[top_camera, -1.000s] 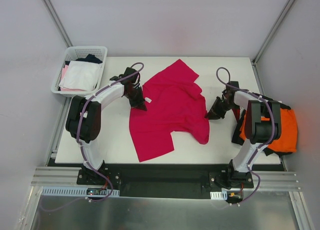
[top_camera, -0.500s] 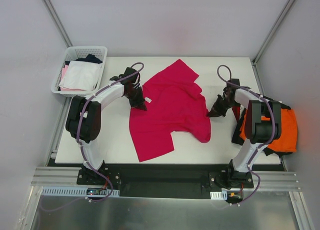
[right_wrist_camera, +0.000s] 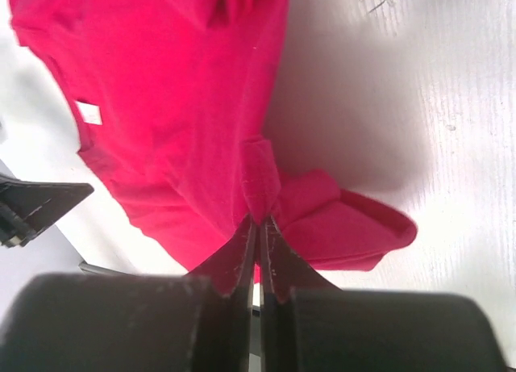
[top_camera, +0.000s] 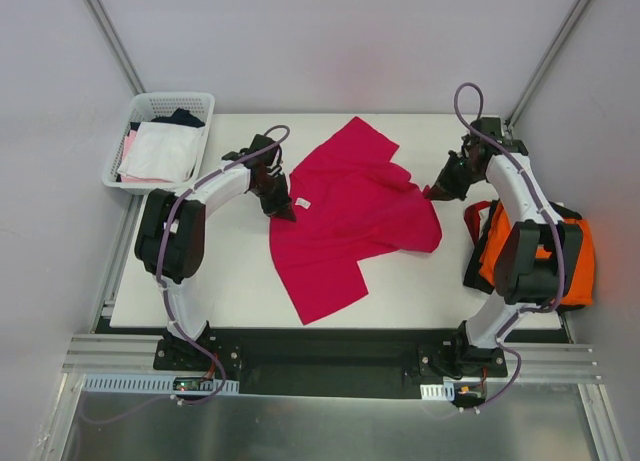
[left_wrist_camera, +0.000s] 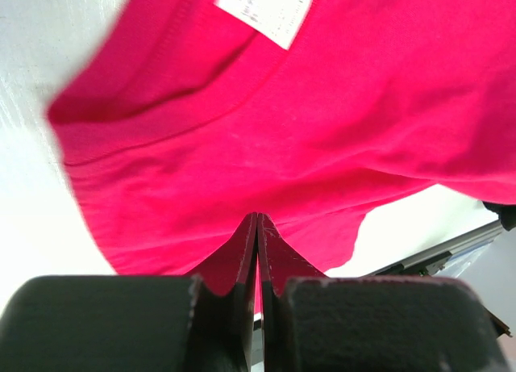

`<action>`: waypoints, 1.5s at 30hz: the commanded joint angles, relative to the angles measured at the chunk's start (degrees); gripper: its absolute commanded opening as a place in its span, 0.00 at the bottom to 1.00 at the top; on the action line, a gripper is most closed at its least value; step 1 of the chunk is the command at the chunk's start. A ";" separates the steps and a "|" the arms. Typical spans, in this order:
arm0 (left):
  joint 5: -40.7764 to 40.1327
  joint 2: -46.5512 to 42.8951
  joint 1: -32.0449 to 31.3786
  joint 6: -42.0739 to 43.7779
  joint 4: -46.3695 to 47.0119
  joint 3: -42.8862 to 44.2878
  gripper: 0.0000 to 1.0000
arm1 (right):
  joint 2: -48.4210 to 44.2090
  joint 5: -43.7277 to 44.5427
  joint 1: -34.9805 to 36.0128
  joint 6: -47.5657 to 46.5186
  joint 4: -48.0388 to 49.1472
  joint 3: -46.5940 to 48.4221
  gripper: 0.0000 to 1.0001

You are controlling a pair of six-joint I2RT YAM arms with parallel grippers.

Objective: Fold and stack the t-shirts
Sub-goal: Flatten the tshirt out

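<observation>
Mid-frame on table: crimson t-shirt, spread L-R between arms. L pincer fully closed on collar edge by neck label. R pincer closed on bunched cloth at shirt's R edge. Prob. pull apart next.

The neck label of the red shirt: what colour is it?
The label on the shirt is white; left wrist view shows it best.

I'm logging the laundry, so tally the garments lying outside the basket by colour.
Crimson t-shirt: 1
Orange t-shirt: 1
Black garment, showing at the orange one's edges: 1
Total: 3
</observation>
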 commanded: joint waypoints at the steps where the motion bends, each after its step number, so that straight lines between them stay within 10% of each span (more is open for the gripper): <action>1: 1.62 0.08 0.30 -0.52 0.85 1.64 0.00 | -3.33 1.68 0.08 -1.41 -6.65 3.63 0.01; 17: 3.46 1.83 -1.28 -1.14 3.49 2.86 0.00 | -7.11 19.44 2.18 -0.45 -28.09 16.99 0.01; 29: 3.99 2.27 -2.16 -1.32 4.45 3.04 0.00 | -10.55 19.44 4.21 1.48 -26.95 1.53 0.01; 33: 4.08 2.36 -2.16 -1.40 4.54 2.69 0.00 | -8.26 22.07 4.56 2.18 -29.33 1.88 0.15; 39: 3.99 1.92 -2.16 -0.79 4.54 3.39 0.00 | -4.58 23.48 5.00 2.71 -31.44 3.72 0.71; 45: 8.63 5.86 -3.13 1.31 4.54 14.27 0.01 | -3.69 21.12 5.08 1.93 -28.28 8.82 0.66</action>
